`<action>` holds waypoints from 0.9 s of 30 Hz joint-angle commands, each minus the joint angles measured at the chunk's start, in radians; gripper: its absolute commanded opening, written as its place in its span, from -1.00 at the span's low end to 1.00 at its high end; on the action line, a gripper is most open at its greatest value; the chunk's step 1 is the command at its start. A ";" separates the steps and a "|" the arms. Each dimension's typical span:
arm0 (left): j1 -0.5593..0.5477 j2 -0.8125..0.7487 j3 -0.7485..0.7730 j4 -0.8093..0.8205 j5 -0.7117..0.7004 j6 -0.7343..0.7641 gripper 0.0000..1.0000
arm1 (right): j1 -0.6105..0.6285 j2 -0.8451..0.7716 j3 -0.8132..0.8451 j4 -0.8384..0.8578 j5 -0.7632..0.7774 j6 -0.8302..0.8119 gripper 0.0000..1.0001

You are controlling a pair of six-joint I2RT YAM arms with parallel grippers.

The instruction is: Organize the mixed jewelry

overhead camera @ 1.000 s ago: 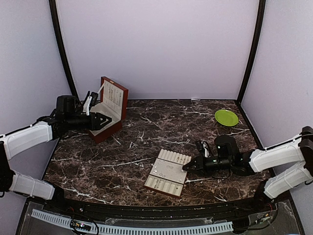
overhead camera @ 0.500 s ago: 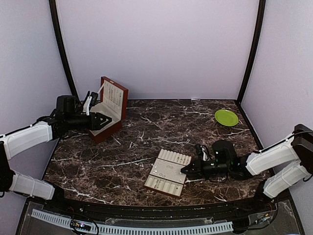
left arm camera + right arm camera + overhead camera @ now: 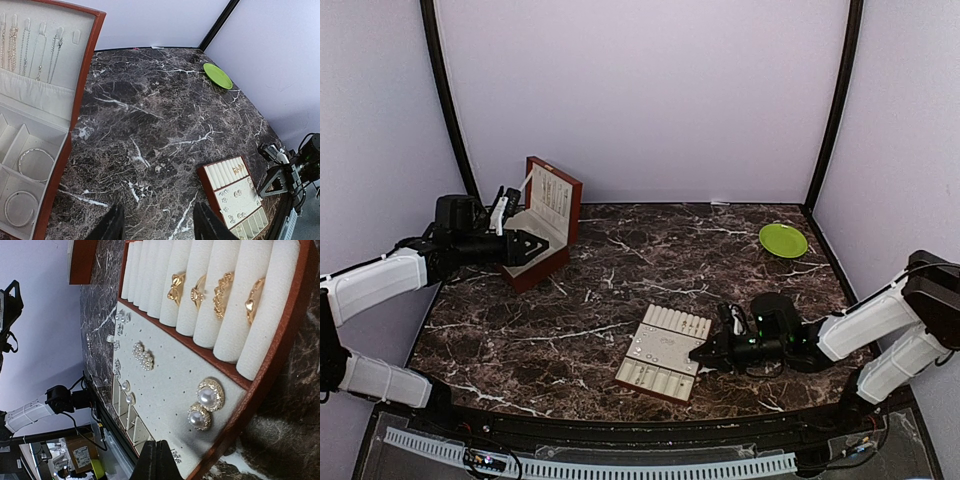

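Right wrist: closed end effector (image 3: 160, 444) at tray (image 3: 172, 386) edge

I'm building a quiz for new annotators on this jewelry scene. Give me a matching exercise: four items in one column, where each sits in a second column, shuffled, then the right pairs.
Items
1. green plate
2. necklaces
3. gold rings
4. pearl studs

Places
A. on the tray's perforated pad
B. hanging in the wooden box's open lid
C. on the table, far right corner
D. between the tray's rolled cushions

Pairs: 1-C, 2-B, 3-D, 4-A
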State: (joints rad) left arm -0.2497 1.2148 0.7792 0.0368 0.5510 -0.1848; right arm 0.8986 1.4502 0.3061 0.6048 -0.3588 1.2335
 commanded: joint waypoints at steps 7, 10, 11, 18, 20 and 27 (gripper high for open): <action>0.007 -0.028 -0.007 0.029 0.020 -0.004 -0.02 | 0.011 0.038 -0.005 0.082 0.003 0.014 -1.00; 0.007 -0.026 -0.006 0.031 0.020 -0.004 -0.02 | 0.011 0.040 -0.008 0.083 0.004 0.016 -1.00; 0.007 -0.026 -0.007 0.031 0.021 -0.004 -0.02 | 0.011 0.038 -0.009 0.082 0.006 0.016 -1.00; 0.007 -0.028 -0.006 0.031 0.021 -0.005 -0.02 | 0.011 0.038 -0.010 0.045 0.014 0.019 -1.00; 0.007 -0.028 -0.006 0.031 0.022 -0.007 -0.02 | 0.011 0.037 -0.012 0.041 0.015 0.020 -1.00; 0.007 -0.028 -0.005 0.032 0.022 -0.006 -0.02 | 0.011 0.024 -0.015 0.024 0.017 0.022 -1.00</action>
State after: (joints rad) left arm -0.2497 1.2148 0.7792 0.0372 0.5602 -0.1879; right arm 0.9016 1.4815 0.3023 0.6281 -0.3573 1.2507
